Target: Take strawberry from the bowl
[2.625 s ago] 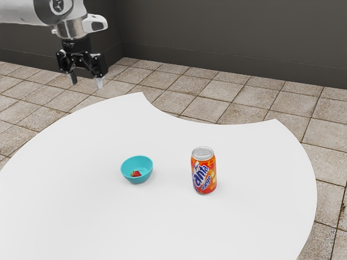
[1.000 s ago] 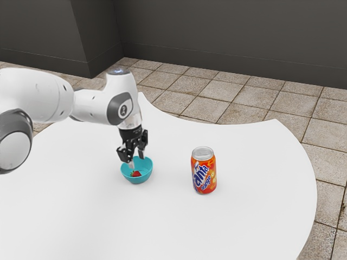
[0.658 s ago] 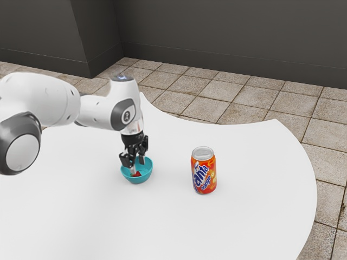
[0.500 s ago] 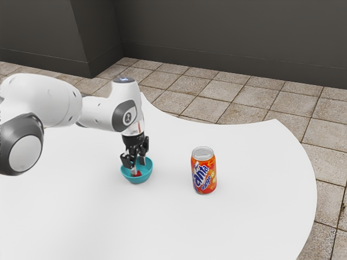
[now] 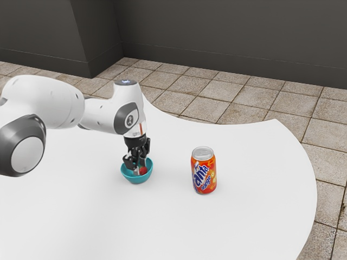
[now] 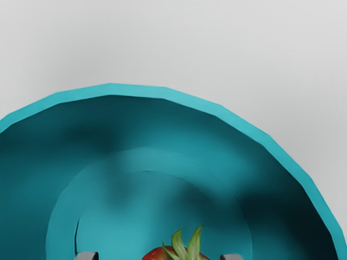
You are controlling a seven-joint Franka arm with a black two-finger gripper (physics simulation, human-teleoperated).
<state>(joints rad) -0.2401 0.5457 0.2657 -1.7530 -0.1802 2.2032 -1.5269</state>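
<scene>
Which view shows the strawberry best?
The wrist view: the strawberry is close there, its green leaves plain, though the view's edge cuts it off. The exterior view shows a small red patch inside the bowl.

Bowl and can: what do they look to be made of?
Bowl: probably plastic, satin finish; even turquoise inside and on the rim, soft shading, no sharp glints. Glazed ceramic or painted metal can't be ruled out.
Can: likely aluminium with a printed orange side; the bare top looks silvery.
</scene>
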